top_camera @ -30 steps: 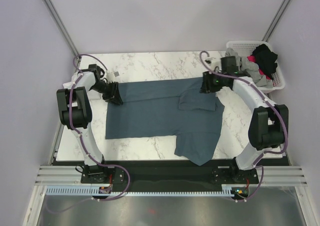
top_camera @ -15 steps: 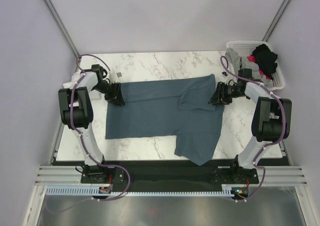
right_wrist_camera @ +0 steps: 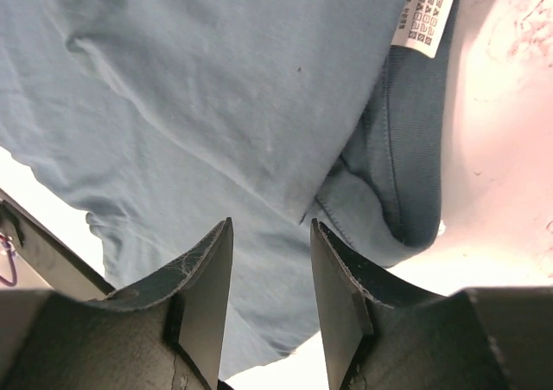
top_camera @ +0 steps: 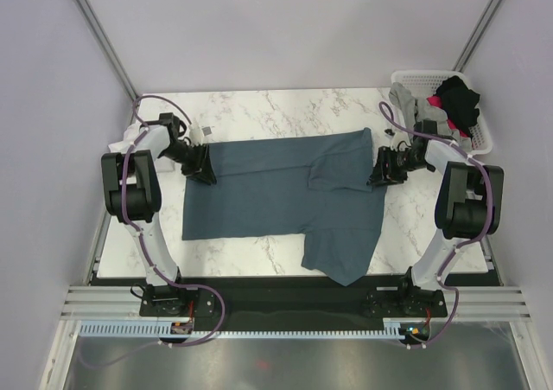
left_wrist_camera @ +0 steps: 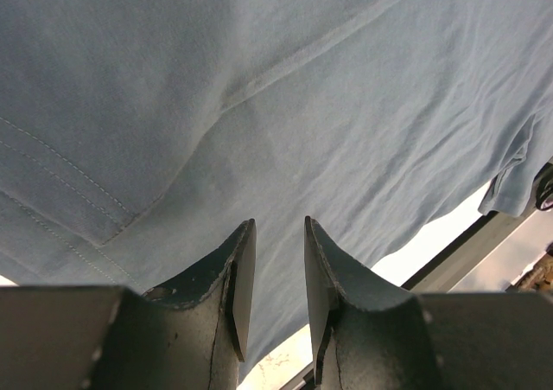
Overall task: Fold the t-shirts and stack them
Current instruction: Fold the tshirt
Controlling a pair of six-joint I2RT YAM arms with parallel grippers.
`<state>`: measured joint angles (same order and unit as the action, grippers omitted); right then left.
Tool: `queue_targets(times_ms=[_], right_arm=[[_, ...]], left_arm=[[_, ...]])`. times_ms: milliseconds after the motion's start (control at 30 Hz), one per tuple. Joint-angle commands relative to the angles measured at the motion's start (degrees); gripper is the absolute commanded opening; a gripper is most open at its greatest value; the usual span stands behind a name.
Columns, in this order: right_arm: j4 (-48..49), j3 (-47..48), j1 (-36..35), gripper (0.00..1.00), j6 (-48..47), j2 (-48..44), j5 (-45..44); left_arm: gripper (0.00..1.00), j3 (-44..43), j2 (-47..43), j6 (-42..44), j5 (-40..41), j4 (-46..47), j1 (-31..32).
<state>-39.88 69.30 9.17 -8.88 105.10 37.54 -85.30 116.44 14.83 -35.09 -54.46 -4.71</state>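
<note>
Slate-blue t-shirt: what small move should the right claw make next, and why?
Probably lower the right claw and close on the slate-blue t-shirt at its edge beside the collar. The claw stands open over that cloth, holding nothing, and the near sleeve sticks out unfolded.

T-shirt spread ctr of table; basket w/ more shirts upper rt. Left fingers at its left edge, right fingers beside its rt edge.

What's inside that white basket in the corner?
A heap of clothes: a grey shirt hanging over the basket's rim, a black shirt, a bit of red. Whatever lies underneath is covered.
</note>
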Motion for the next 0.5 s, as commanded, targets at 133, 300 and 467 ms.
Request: queue_targets(times_ms=[133, 300, 467], right_arm=[[-0.6, 2.7, 0.1, 0.49, -3.4, 4.3, -0.6], [-0.8, 3.7, 0.1, 0.45, -4.7, 6.2, -0.1], [-0.8, 4.4, 0.1, 0.4, -5.6, 5.6, 1.0]], left_arm=[[0.36, 0.7, -3.2, -1.1, -1.4, 0.3, 0.6], [0.36, 1.0, -3.4, -1.1, -1.4, 0.3, 0.8], [0.36, 1.4, -3.2, -1.1, -1.4, 0.3, 0.9]])
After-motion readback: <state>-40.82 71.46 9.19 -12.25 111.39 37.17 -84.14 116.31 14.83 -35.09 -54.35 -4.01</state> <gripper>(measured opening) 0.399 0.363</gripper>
